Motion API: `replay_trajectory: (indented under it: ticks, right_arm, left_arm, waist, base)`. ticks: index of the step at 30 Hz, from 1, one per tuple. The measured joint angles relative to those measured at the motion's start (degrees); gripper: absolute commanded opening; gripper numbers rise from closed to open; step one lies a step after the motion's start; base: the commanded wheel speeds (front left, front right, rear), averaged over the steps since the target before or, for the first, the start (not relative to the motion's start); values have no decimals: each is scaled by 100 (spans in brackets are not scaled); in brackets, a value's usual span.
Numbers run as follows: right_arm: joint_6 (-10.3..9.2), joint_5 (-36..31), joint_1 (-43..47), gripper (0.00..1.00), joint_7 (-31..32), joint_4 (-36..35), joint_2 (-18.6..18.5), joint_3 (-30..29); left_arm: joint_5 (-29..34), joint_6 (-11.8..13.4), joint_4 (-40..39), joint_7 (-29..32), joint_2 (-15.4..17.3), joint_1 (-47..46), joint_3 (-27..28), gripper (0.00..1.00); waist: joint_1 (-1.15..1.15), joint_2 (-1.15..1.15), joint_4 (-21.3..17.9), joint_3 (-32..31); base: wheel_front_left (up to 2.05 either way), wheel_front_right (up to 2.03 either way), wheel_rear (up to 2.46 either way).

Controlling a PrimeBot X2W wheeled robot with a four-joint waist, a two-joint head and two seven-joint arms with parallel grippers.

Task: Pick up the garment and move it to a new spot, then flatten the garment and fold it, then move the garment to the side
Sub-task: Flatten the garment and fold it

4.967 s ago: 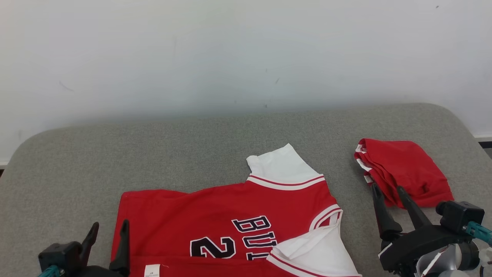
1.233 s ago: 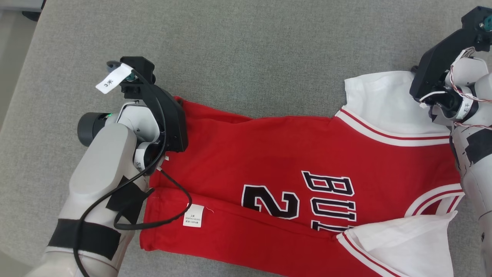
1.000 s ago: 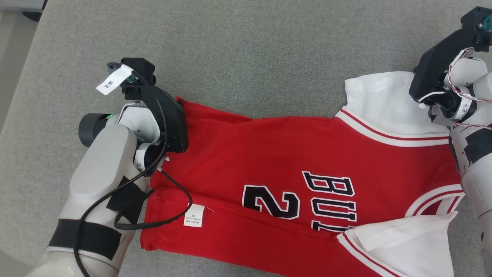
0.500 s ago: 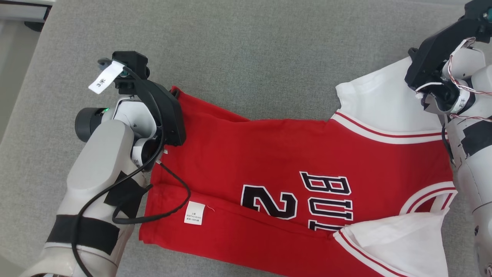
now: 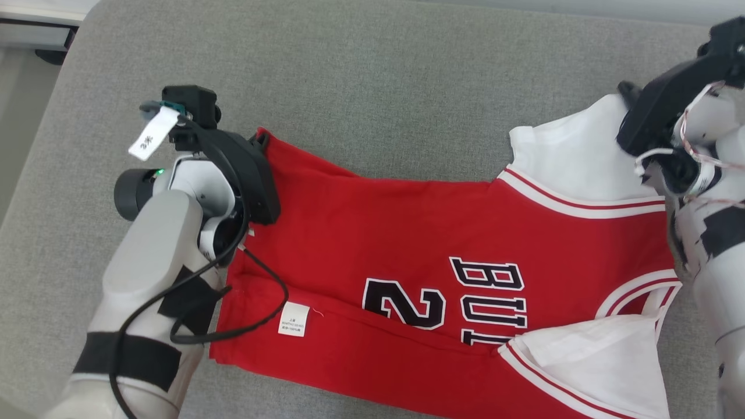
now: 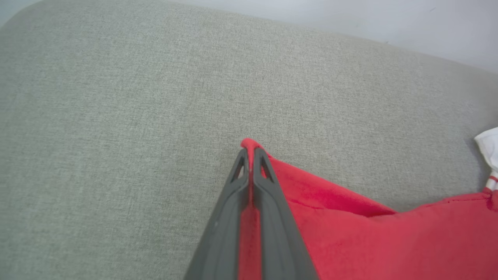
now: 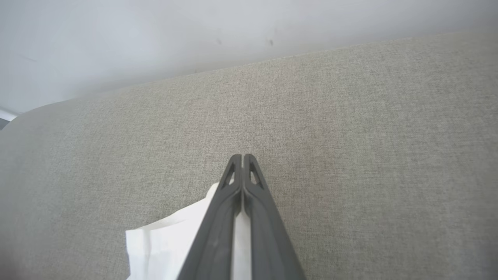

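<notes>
Quick count: one red jersey (image 5: 407, 233) with two white sleeves, the upper sleeve (image 5: 573, 157) and the lower sleeve (image 5: 593, 364). One white care label (image 5: 293, 319) on it, and one big number 2 (image 5: 404, 301). Two grippers, the left gripper (image 6: 251, 153) and the right gripper (image 7: 242, 158), two dark fingers (image 6: 229, 202) each, so four in total. Two pale arms, the left arm (image 5: 151, 256) and the right arm (image 5: 713, 273). One paper tag (image 5: 147, 135), one black cable (image 5: 256, 323) and one green light (image 5: 158, 172), all on the left side. One grey table (image 5: 378, 87).

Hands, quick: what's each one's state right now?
Left hand: closed on the jersey's red corner.
Right hand: closed on its white sleeve.
</notes>
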Motion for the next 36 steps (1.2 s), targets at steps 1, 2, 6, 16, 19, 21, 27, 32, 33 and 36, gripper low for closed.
replay_trajectory:
  ticks: [1, 2, 6, 16, 19, 21, 27, 32, 33, 36]
  right_arm:
    - [99, 33, 94, 0, -4, -51, 5, 16]
    - [192, 46, 199, 0, -11, -93, 23, 37]
    - [503, 154, 613, 0, -85, -289, 205, 142]
    - [660, 501, 1688, 0, -249, -1311, 159, 147]
    - [679, 575, 2173, 0, -254, -1677, 82, 146]
    - [686, 608, 2568, 0, -253, -1939, 62, 155]
    - [701, 786, 3513, 0, -250, -2611, 47, 109]
    - [702, 949, 4146, 0, -194, -3261, 36, 38]
    - [702, 978, 4266, 0, -192, -3383, 29, -5]
    - [701, 1058, 4646, 0, -165, -3789, -38, -134]
  left_arm:
    - [-7, -37, -14, -58, -1, 43, 3, 0]
    - [-12, -37, -45, -113, -3, 118, 9, 0]
    - [-49, -44, -64, -292, 2, 459, 23, 0]
    - [-363, -137, -86, -757, 121, 1028, 310, 0]
    - [-420, -141, -97, -871, 192, 1240, 397, 0]
    - [-454, -141, -100, -942, 236, 1393, 431, 0]
    - [-583, -141, -111, -1104, 294, 1740, 508, 0]
    - [-594, -147, -199, -1305, 422, 2010, 564, 0]
    - [-598, -192, -246, -1350, 422, 2062, 565, 0]
    - [-594, -240, -376, -1475, 405, 2115, 517, 0]
  waist:
    - [0, 0, -4, -19]
    - [0, 0, -9, -40]
    - [0, 0, -45, -138]
    - [0, 0, -189, -514]
    - [0, 0, -245, -658]
    - [-1, 0, -288, -756]
    - [-1, -1, -411, -991]
    - [-1, -1, -566, -1193]
    - [-1, 0, -596, -1229]
    - [-1, -1, -673, -1338]
  base:
    - [0, 0, 0]
    - [0, 0, 0]
    - [0, 0, 0]
    - [0, 0, 0]
    - [0, 0, 0]
    - [0, 0, 0]
    - [0, 0, 0]
    - [0, 0, 0]
    - [0, 0, 0]
    - [0, 0, 0]
